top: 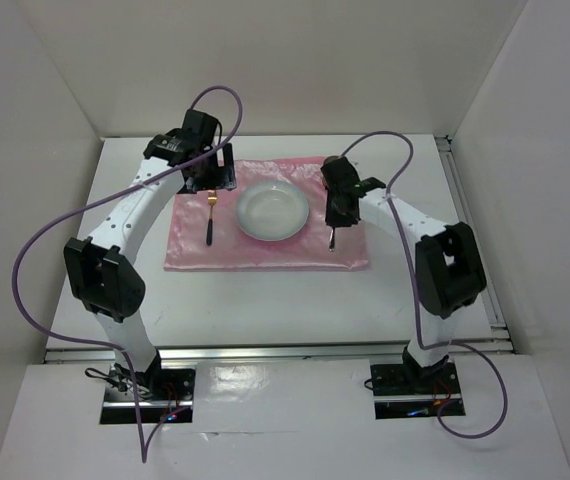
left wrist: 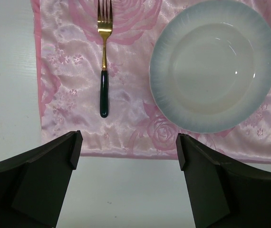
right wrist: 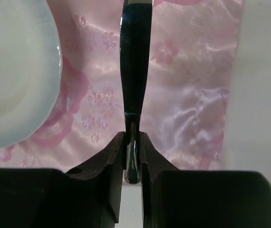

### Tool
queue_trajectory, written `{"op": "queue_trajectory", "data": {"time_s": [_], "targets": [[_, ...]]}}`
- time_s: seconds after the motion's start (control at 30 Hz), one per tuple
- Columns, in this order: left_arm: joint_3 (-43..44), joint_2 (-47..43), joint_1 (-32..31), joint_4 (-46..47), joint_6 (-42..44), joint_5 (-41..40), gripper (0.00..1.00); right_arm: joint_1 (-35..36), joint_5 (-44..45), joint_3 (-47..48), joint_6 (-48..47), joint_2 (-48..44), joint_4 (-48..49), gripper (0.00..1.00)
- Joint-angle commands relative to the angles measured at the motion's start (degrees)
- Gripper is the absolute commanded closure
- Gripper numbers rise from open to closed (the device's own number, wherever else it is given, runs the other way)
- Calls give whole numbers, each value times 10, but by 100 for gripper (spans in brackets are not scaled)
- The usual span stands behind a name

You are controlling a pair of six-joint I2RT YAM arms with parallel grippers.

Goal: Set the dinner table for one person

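While the right arm holds a utensil, the top view shows the dinner table point(top: 265, 300) carrying a pink cloth point(top: 265, 255) at centre, with a white plate point(top: 273, 211) on it and a fork point(top: 210, 215) laid at the plate's 9 o'clock. The left gripper point(top: 208, 180) hovers over the fork's far end. The right gripper point(top: 334, 224) sits at the plate's 3 o'clock with a dark-handled utensil point(top: 333, 240).

Left wrist view: jaws wide apart and empty, fork and plate lying beyond them.

Right wrist view: jaws clamped on the utensil's metal part, handle pointing to 12 o'clock over the cloth. Whether it is a knife or a spoon cannot be told.

Assessment: cloth, plate and fork are placed, the utensil awaits release, and no glass is seen
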Motion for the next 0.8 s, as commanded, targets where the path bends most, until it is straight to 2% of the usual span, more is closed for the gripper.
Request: {"op": "queue_trajectory", "data": {"time_s": [0.0,0.23,0.5,0.63,0.73,0.77], "targets": [[-1,-14,-3,-6,-11,-2,0,5,13,55,-63,40,27,98],[-7,-14,-8,-6,-11,-12,0,-15,17,118,-82,157,19,98],[-7,-9,-8,-6,-11,-23,0,-28,19,132,-76,196,25,96],[-7,-3,-8,-12,-11,-23,0,-33,30,120,-70,191,30,85],[5,2,-8,-12,-11,-23,0,-33,25,113,-70,178,38,58],[5,2,-8,-12,-11,-23,0,-33,25,113,-70,172,38,58]]}}
